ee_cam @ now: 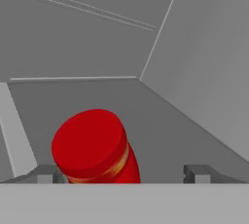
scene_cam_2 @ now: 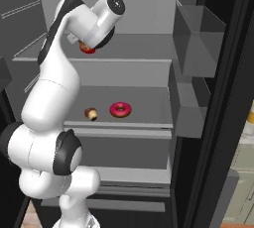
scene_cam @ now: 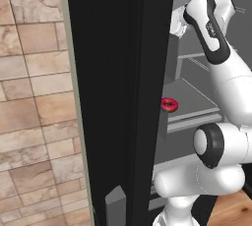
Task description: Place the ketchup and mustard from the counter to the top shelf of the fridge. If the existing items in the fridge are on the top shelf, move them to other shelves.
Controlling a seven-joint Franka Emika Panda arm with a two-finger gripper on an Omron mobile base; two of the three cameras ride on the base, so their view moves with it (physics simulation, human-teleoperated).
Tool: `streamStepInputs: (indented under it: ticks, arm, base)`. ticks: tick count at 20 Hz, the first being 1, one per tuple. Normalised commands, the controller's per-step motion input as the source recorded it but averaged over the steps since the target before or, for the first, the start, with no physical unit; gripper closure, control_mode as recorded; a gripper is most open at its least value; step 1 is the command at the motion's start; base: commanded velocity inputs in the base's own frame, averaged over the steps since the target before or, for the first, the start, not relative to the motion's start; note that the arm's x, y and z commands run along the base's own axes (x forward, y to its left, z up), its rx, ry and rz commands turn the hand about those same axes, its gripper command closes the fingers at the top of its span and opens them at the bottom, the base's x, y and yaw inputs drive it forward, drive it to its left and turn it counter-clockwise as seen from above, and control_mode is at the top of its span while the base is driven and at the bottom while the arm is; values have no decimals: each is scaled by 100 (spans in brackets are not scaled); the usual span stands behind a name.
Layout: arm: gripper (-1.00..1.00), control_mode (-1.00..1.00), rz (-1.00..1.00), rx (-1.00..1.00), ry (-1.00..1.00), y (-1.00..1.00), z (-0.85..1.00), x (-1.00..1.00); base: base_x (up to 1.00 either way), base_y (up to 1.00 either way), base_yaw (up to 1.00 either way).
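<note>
The white Franka arm w/ dark joints is raised from the base and bent at the elbow, the forearm reaching up and fwd into the tall black fridge w/ grey interior; the wrist is held level w/ the higher thin grey shelf panel, hand pointed inward toward the back wall. In the left base view the same arm is seen folded high, wrist turned into the cabinet.

The two-finger gripper is spread wide; one dark finger tip is seen at the left of the small squat red ketchup bottle and the other well off to its right; the left tip is just beside the bottle, but contact can't be told; nothing is clamped betw. the tips.

The ketchup is set on the top shelf, upright, long axis vertical, red cap toward the camera; a yellowish label band is visible below the cap. In the right base view a bit of red is glimpsed under the wrist, on that shelf.

On the lower grey shelf a pink-frosted ring donut lies flat; a small brown cupcake-like lump is placed near it, to its left, apart; the donut is also seen past the fridge edge in the left base view.
</note>
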Motion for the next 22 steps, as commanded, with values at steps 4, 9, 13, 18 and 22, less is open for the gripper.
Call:
streamStepInputs:
  ticks: [4,9,13,18,22]
  arm:
    - [-100,-100,0,0,0,0,0,9]
    - [-100,-100,0,0,0,0,0,16]
    - [-100,-100,0,0,0,0,0,17]
    - [-100,-100,0,0,0,0,0,8]
    - [-100,-100,0,0,0,0,0,15]
  base:
    - [0,0,0]
    - [0,0,0]
    - [0,0,0]
    - [0,0,0]
    - [0,0,0]
